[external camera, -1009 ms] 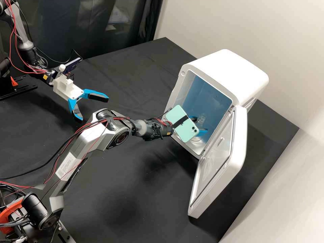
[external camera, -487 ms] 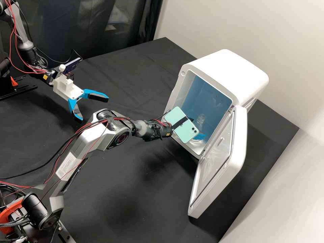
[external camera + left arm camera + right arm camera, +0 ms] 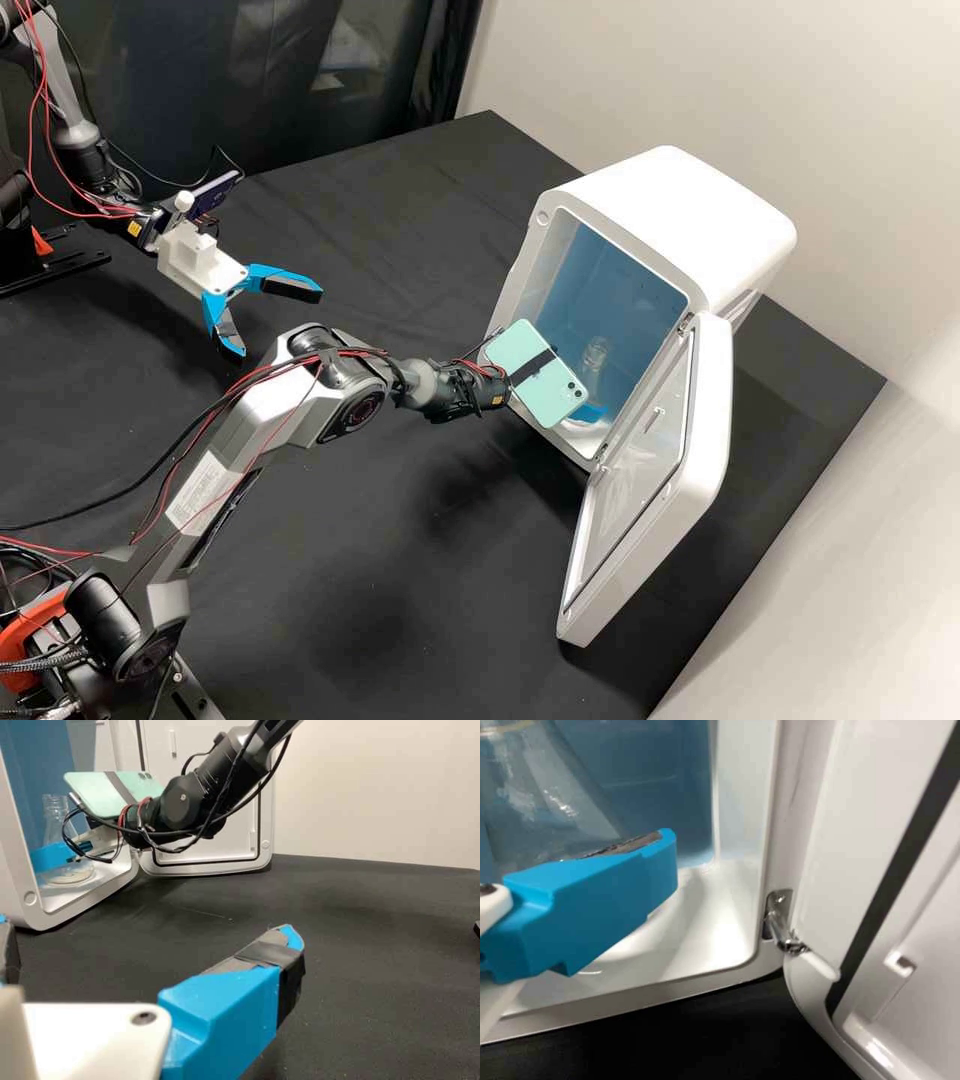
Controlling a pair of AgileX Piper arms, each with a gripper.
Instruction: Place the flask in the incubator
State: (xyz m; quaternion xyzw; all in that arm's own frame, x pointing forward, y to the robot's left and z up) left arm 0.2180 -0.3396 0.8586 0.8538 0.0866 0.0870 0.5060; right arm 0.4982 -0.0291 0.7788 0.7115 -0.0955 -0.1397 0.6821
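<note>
The clear glass flask (image 3: pixel 598 352) stands upright on the floor of the white incubator (image 3: pixel 680 210), well inside its blue-walled chamber. My right gripper (image 3: pixel 588 397) sits at the chamber's mouth, just in front of the flask and apart from it, open and holding nothing. A mint-green phone (image 3: pixel 532 372) strapped to that wrist hides most of it. The left wrist view has the flask (image 3: pixel 54 816) behind a blue finger (image 3: pixel 52 856) of the right gripper. In the right wrist view the flask's glass (image 3: pixel 540 787) lies beyond my own finger (image 3: pixel 592 900). My left gripper (image 3: pixel 272 320) hangs open over the bench, far to the left.
The incubator door (image 3: pixel 650 470) is swung wide open on its hinge (image 3: pixel 784 930), down to the bench at the front right. The bench edge (image 3: pixel 800 470) runs close behind the incubator. Black bench (image 3: pixel 420 560) lies bare in front of the arms.
My right gripper has let go of the flask and drawn back out toward the chamber's mouth, leaving the flask standing inside. The left arm has not moved.
</note>
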